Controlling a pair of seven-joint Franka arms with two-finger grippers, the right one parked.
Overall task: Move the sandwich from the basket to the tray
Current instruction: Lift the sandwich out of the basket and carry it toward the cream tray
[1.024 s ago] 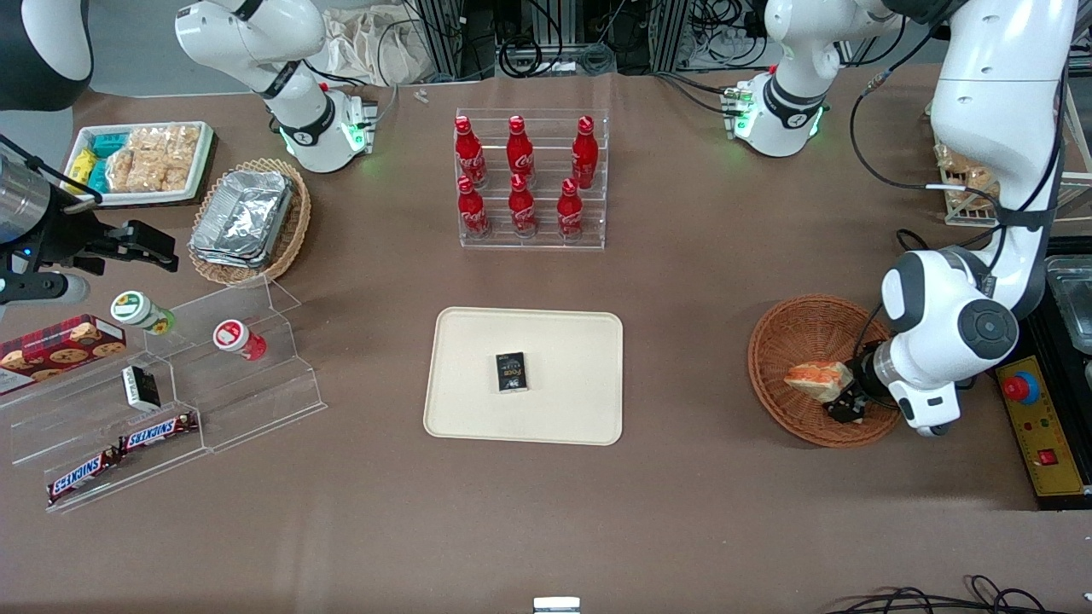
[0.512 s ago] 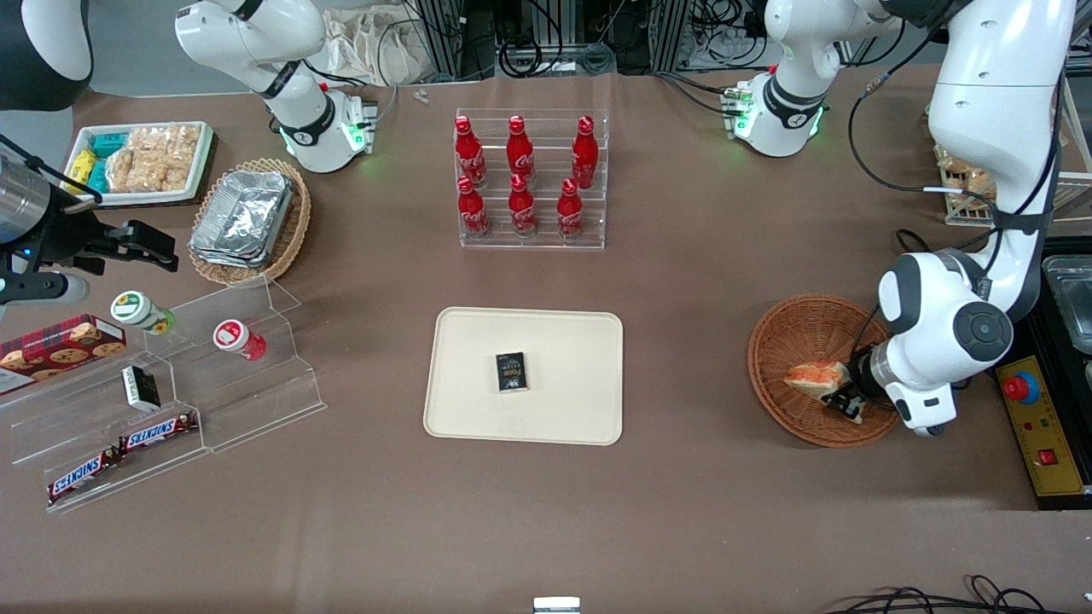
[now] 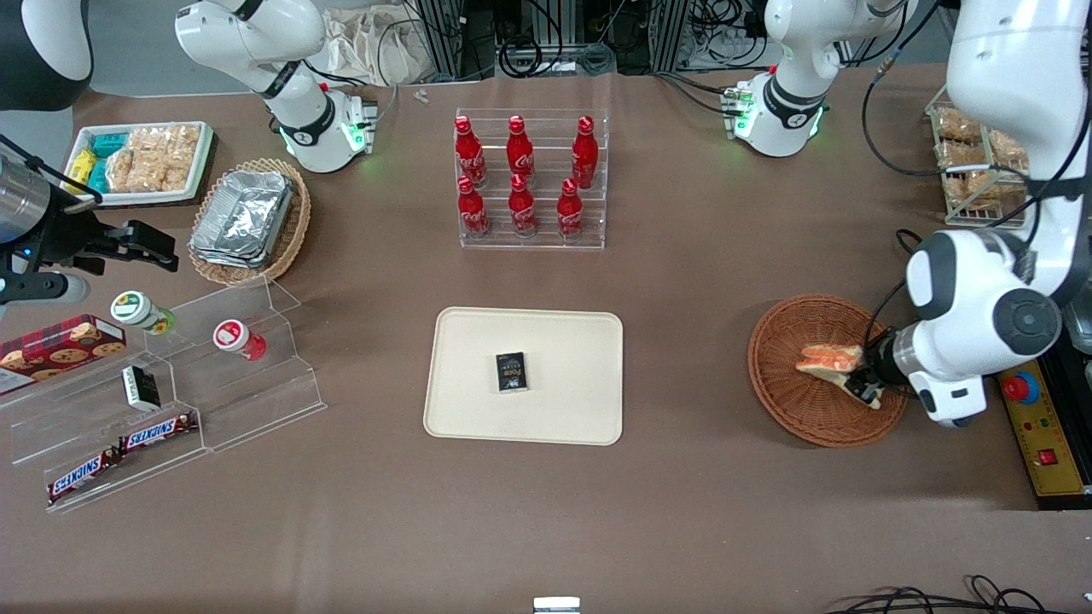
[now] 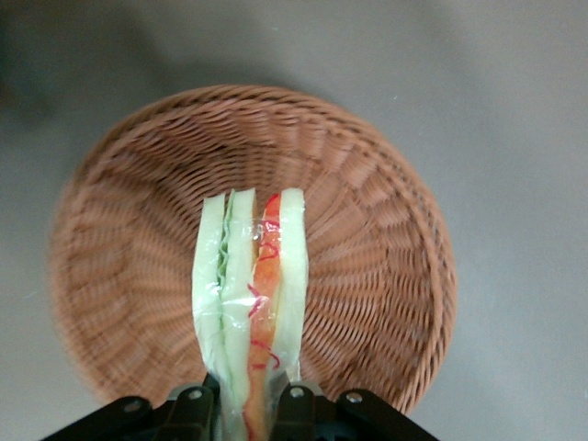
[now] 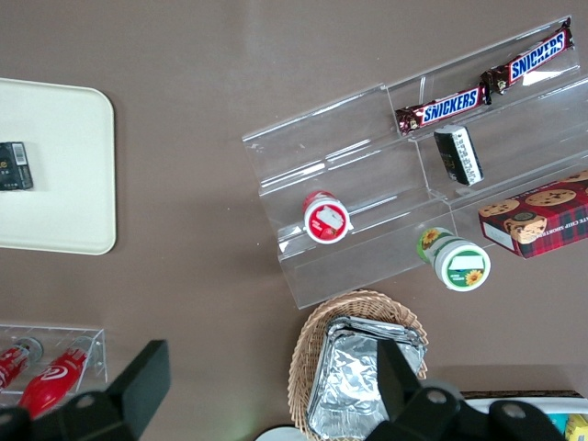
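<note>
We see our white left arm's black 2-finger gripper (image 3: 856,382) low, toward the working arm's end. Its fingers (image 4: 197,409) are clamped on the sandwich.

**Where everything sits on my table right now**

My gripper (image 3: 857,382) holds the sandwich (image 3: 827,358) above the basket (image 3: 789,401), at the working arm's end. The tray (image 3: 563,341) lies mid-table, a small box (image 3: 511,372) on it, bottle rack (image 3: 531,179) farther from the camera.

My gripper (image 4: 246,409), matt black plastic, is clamped on the sandwich (image 4: 250,303), whose clear film wrap looks glossy over soft pale bread. Below it the basket (image 4: 367,239) is rough reddish-brown woven wicker. The tray (image 3: 563,341) looks smooth, matt cream plastic on the dull brown cloth-like table (image 3: 682,512).
</note>
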